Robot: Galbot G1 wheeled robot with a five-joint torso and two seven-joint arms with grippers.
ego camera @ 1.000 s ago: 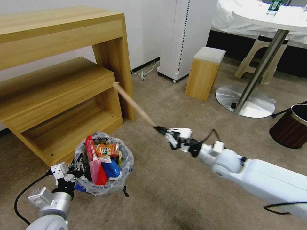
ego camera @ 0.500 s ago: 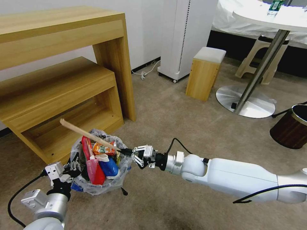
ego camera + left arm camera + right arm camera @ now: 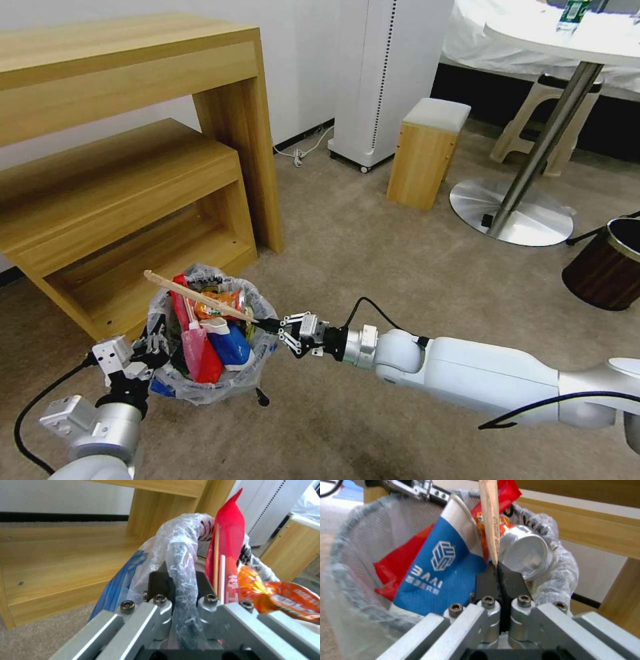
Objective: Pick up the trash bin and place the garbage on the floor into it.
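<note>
One wooden stick (image 3: 200, 297), pinched in the right gripper (image 3: 270, 325), is best tipped downward into the trash bin (image 3: 212, 380), gripped at its rim by the left gripper (image 3: 148, 349), before release.

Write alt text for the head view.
The right claw holds a wooden stick across the top of the full trash bin, which the left claw grips by its rim. Behind stands a wooden shelf unit on beige carpet.

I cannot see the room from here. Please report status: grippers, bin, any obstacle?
Left gripper shut on bin rim. Right gripper shut on wooden stick, stick lying across the full bin. Nothing blocking.
</note>
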